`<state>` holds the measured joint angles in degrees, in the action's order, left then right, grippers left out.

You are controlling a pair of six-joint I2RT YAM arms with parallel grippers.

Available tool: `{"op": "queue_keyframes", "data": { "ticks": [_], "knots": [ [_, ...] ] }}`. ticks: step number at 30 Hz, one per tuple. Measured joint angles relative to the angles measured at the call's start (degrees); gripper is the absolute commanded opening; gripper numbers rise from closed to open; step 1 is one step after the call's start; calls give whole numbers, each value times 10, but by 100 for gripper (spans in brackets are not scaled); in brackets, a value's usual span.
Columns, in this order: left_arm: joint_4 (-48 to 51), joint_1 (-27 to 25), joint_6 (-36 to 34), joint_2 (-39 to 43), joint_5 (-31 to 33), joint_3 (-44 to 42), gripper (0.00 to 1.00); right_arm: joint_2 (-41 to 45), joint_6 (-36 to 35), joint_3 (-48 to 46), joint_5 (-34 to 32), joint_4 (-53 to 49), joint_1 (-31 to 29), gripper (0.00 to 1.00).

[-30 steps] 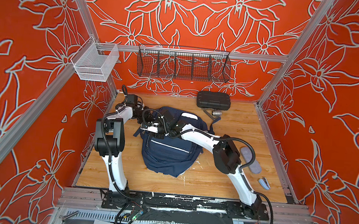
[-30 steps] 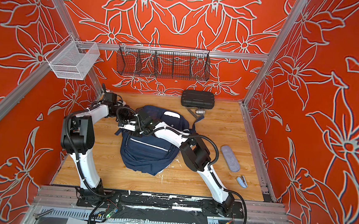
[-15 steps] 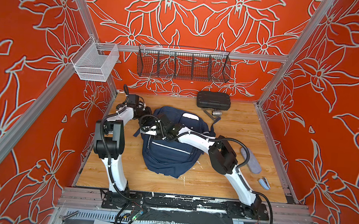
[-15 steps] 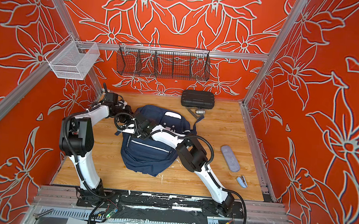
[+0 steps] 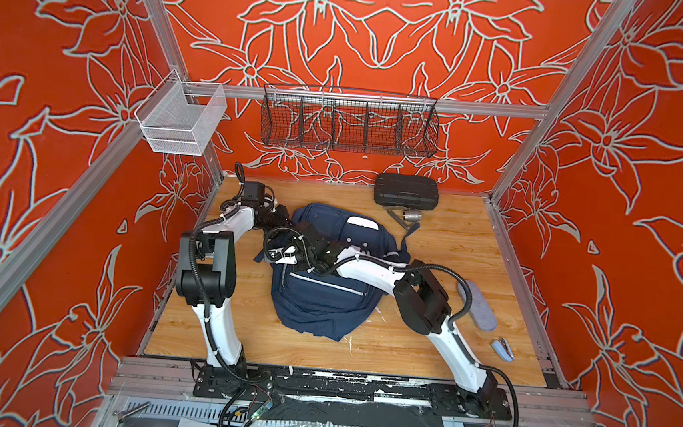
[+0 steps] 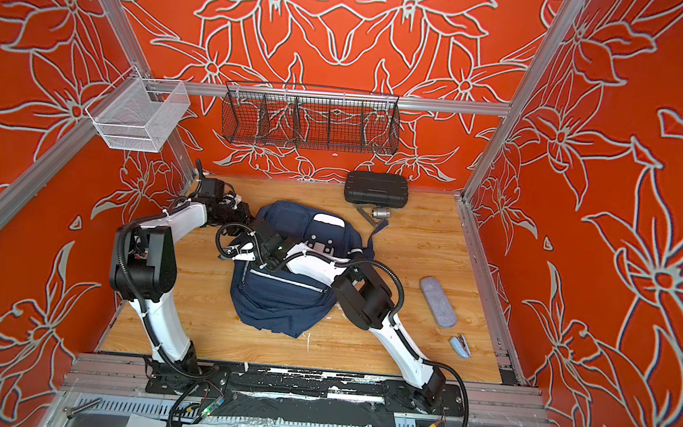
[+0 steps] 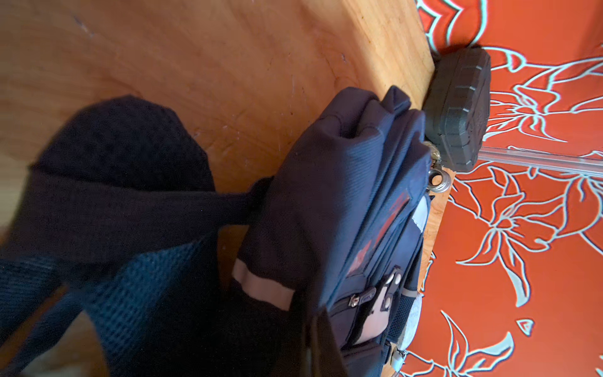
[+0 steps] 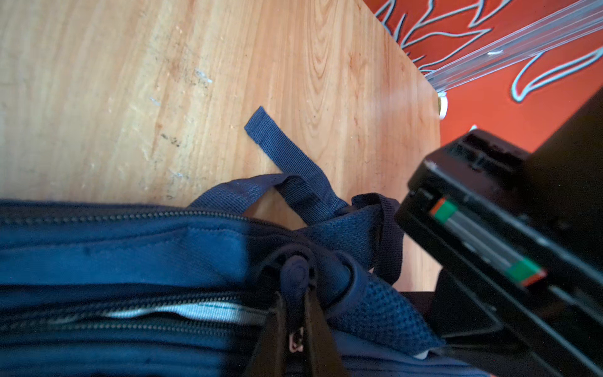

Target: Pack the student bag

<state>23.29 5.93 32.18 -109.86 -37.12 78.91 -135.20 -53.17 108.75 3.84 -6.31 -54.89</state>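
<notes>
Student bag [image 5: 324, 301] unmoved, right pincer [image 8: 295, 306] — shifted left — pinching zipper pull [image 8: 295, 272]

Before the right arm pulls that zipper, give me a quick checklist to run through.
1. Is the right gripper shut on the zipper pull? Ok.
2. Is the left gripper shut at the far left corner of the bag? Ok. Whether it grips a strap: cannot tell.
3. Is the zip open enough for packing? Not ok, only a narrow slit shows.
4. Is the loose strap clear of the pull? Ok, it lies flat on the table, apart from it.
5. Are the pouch and stapler packed? Not ok, both lie on the table right of the bag.
</notes>
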Motion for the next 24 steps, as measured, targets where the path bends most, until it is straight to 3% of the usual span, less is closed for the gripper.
{"op": "queue_keyframes", "data": {
  "ticks": [3,14,24],
  "knots": [
    [7,-2,0,0,-1,-3,0,22,15,-41,5,25,0,0],
    [28,-6,0,6,-12,-3,0,100,107,-167,108,117,14,0],
    [19,-6,9,18,-22,-23,0,104,193,-182,192,141,31,0]
  ]
}}
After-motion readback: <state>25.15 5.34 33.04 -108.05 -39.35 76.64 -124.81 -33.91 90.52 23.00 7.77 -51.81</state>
